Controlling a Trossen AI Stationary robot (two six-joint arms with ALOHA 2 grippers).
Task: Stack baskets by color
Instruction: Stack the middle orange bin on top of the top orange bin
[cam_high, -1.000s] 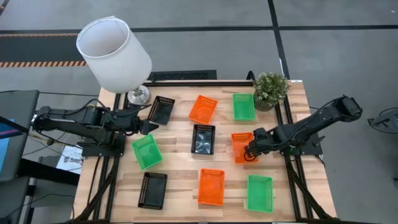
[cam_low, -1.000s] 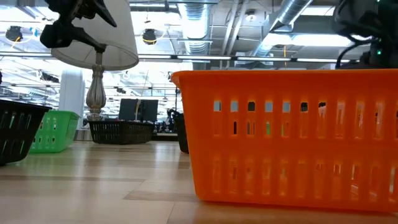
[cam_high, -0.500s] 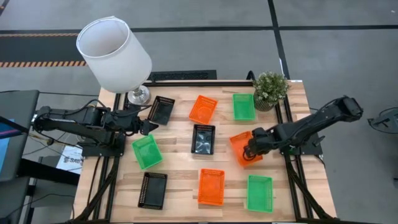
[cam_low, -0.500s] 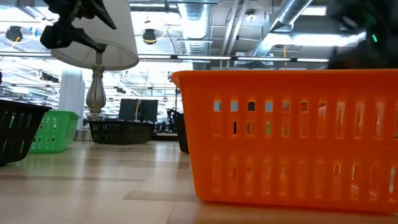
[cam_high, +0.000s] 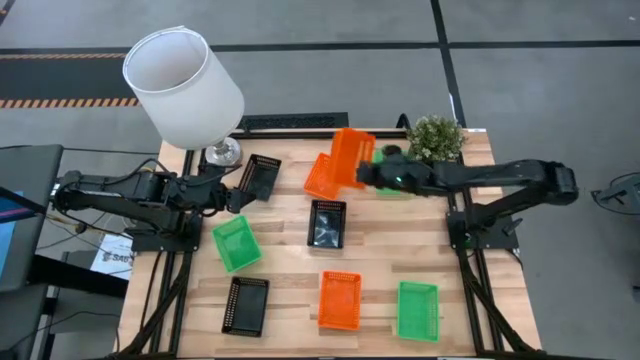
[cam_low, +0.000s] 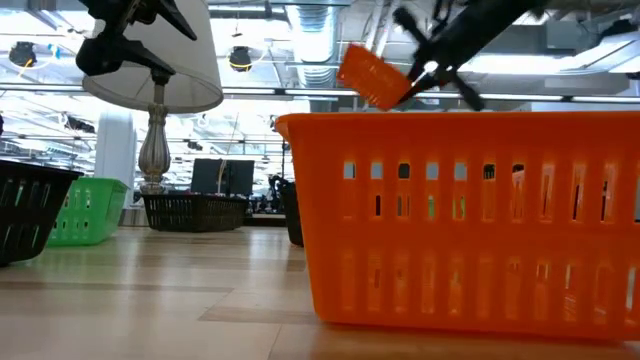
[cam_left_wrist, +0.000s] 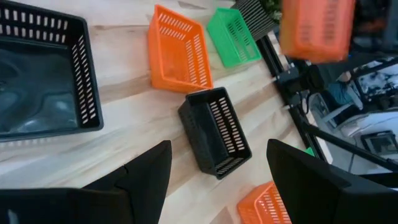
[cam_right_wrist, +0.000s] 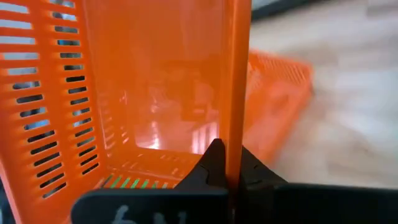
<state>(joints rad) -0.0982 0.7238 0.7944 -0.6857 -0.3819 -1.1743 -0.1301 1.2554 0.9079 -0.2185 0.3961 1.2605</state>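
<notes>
An orange basket (cam_high: 350, 158) hangs tipped on edge above the far middle of the table, with my right gripper (cam_high: 367, 173) shut on it. Right under it another orange basket (cam_high: 320, 180) rests on its base; a third (cam_high: 340, 300) stands near the front edge. Three black baskets (cam_high: 260, 177) (cam_high: 327, 222) (cam_high: 245, 305) and three green ones (cam_high: 236, 243) (cam_high: 417, 310) (cam_high: 393, 180) stand singly, the last partly hidden under my right arm. My left gripper (cam_high: 236, 196) hovers open beside the far-left black basket. My right gripper pinches one wall of the orange basket at its rim (cam_right_wrist: 238, 124), one finger (cam_right_wrist: 214, 163) inside the basket and the other (cam_right_wrist: 250, 171) outside. The fingers come from the table's right, slanting down. The basket is lifted clear and tipped on edge, its opening toward my right arm.
A white lamp (cam_high: 185, 85) stands at the far left corner and a small potted plant (cam_high: 436, 140) at the far right. Bare wood lies between the baskets in the middle and along the right side, where the orange basket had stood.
My right gripper has taken hold of the orange basket at the table's right middle, lifted it clear and swung up and toward the far edge and left, over the far orange basket. The basket has tipped from flat onto its edge. My left arm has kept still.
</notes>
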